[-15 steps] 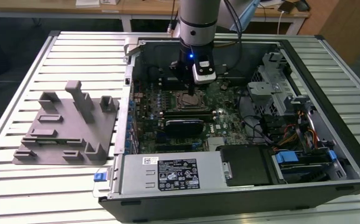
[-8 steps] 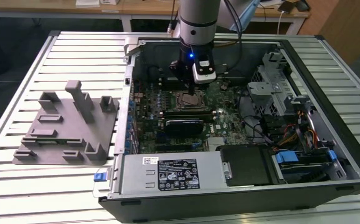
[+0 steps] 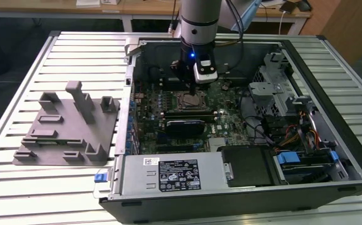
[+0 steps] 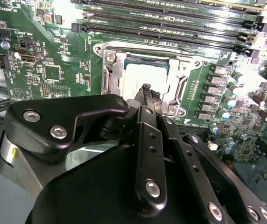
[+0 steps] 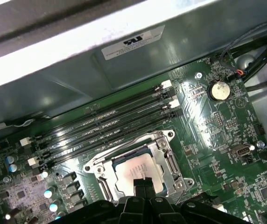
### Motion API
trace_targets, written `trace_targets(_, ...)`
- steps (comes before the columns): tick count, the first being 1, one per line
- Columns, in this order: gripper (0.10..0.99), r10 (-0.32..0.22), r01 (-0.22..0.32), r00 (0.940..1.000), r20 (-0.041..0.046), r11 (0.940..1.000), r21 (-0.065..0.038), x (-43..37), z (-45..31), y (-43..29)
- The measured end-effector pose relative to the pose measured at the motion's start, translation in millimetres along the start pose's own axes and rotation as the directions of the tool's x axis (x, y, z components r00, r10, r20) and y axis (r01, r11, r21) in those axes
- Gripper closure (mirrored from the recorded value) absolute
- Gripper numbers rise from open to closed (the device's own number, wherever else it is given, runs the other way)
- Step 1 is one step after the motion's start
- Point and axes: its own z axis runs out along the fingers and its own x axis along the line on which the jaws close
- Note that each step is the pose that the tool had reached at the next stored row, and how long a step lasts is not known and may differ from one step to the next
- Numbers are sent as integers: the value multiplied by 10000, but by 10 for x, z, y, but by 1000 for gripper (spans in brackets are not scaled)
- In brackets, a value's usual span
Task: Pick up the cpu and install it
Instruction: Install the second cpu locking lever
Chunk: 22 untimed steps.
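CPU was seen seated flat inside the motherboard socket frame, directly beneath the gripper. The gripper's fingertips were held together just above the chip's metal top, nothing gripped. Memory slots lay beyond the fingertips.

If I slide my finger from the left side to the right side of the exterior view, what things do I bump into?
Grey fixture block → motherboard with the cpu under the gripper → metal drive cage → computer case's right wall.
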Motion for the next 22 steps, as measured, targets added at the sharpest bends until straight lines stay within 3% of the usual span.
trace_targets(6,980,-24,24,10000,0,10000,-5,-2,-78,2)
trace_targets(12,980,-289,289,9996,-6,9996,-11,-8,-85,-7)
trace_targets(22,980,-401,401,9992,-8,9992,-15,-64,-86,-137)
